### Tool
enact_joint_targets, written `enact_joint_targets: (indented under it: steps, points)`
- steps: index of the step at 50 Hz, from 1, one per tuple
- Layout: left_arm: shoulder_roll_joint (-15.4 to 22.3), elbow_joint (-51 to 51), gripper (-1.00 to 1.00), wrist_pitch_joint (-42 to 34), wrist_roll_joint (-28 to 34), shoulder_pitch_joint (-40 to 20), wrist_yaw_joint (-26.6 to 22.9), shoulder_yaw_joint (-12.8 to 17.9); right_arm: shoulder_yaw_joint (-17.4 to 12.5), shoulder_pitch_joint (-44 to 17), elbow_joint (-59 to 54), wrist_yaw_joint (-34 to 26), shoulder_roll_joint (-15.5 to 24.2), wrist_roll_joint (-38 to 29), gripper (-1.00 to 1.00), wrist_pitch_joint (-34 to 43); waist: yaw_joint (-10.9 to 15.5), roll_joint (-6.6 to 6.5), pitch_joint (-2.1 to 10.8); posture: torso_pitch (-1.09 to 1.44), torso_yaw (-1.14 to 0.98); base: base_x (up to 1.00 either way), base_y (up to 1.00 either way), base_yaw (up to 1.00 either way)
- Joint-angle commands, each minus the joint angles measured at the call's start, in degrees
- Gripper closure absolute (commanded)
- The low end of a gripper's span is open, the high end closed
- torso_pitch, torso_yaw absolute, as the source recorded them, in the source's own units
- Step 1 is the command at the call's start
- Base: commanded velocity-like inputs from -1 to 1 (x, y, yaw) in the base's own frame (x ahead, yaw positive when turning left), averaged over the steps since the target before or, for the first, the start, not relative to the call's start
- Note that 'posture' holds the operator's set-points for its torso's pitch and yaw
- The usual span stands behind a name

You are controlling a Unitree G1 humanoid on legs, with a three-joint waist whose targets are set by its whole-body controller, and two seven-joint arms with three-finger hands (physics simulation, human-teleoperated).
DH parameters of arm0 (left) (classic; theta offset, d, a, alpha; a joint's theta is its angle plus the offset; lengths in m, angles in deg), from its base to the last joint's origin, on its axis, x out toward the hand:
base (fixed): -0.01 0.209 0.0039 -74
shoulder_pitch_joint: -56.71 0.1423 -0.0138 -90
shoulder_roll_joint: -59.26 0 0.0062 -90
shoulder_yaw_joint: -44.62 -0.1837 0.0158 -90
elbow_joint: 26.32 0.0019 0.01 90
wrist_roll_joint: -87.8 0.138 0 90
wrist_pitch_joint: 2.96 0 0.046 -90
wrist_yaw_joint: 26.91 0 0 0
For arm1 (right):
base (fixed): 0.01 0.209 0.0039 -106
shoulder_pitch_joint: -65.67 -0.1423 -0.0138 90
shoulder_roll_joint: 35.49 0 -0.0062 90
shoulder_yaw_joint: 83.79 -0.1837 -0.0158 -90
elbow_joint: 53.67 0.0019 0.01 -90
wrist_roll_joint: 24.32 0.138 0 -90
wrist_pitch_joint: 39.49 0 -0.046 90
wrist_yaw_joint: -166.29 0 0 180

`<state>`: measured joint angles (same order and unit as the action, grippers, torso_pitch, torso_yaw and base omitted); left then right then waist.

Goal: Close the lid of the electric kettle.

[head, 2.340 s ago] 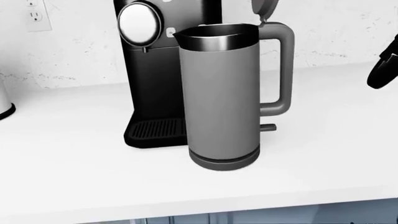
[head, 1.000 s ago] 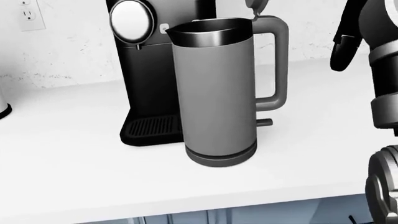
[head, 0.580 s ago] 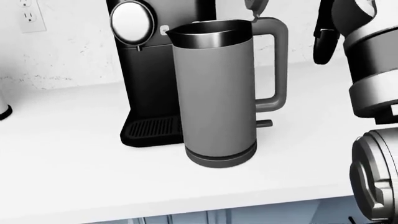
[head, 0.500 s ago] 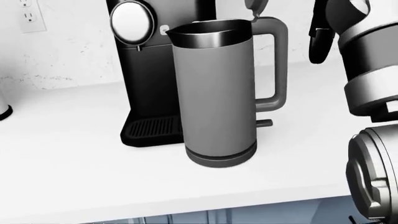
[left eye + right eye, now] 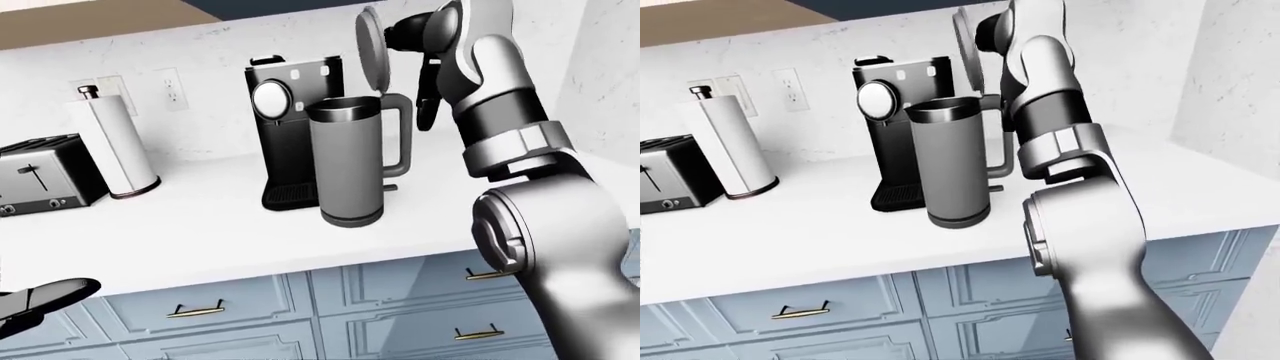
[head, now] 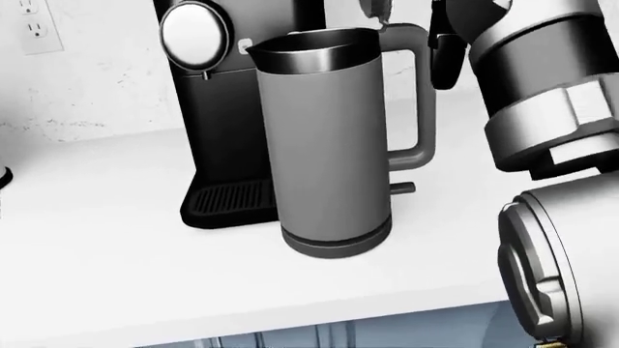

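Observation:
The grey electric kettle (image 5: 350, 165) stands on the white counter (image 5: 200, 232), against the black coffee machine (image 5: 285, 112). Its round lid (image 5: 372, 49) stands upright and open above the handle (image 5: 400, 142). My right hand (image 5: 427, 105) is raised just right of the lid, level with the handle top; its dark fingers (image 6: 447, 51) hang down open and hold nothing. I cannot tell whether the hand touches the lid. My left hand (image 5: 40, 300) is low at the bottom left of the left-eye view, with fingers spread and empty.
A paper towel roll (image 5: 115, 142) and a toaster (image 5: 40, 180) stand on the counter left of the coffee machine. Wall outlets (image 5: 170, 79) sit above them. Blue drawers with brass handles (image 5: 195, 309) are below the counter. My right forearm (image 6: 561, 239) fills the head view's right side.
My right arm has risen and swung left, from the right edge to beside the kettle's handle and lid. The view has shifted slightly. The kettle has not moved and its lid stays open.

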<state>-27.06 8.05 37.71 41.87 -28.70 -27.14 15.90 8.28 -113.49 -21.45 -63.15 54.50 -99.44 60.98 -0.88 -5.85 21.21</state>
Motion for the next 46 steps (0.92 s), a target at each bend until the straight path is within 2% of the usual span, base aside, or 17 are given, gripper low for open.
enact_joint_targets:
  steps: [1, 13, 36, 46]
  points:
    - [0.9, -0.5, -1.00, 1.5, 0.1, -0.7, 0.0, 0.2, 0.0, -2.6, 1.6, 1.2, 0.0, 0.0, -1.00, -0.3, 0.0, 0.07, -0.12, -0.62, 0.00, 0.00, 0.00, 0.00]
    - [0.7, -0.3, -1.00, 2.0, 1.1, -0.9, -0.1, -0.9, 0.2, -3.6, 1.5, 0.7, -0.9, 0.2, -1.00, -0.4, 0.4, 0.49, -0.21, -0.62, 0.00, 0.00, 0.00, 0.00]
    - [1.0, -0.4, -1.00, 1.6, 0.0, -0.8, 0.2, -0.1, 0.1, -5.3, -0.1, 1.5, -0.7, 0.6, -1.00, -0.1, 0.7, 0.35, -0.20, -0.62, 0.00, 0.00, 0.00, 0.00]
    - [1.1, -1.2, -1.00, 0.9, -0.5, -0.8, 0.8, -0.1, -0.4, -3.6, 3.5, -1.0, 2.1, 0.2, -1.00, -0.7, 0.8, 0.63, -0.27, -0.62, 0.00, 0.00, 0.00, 0.00]
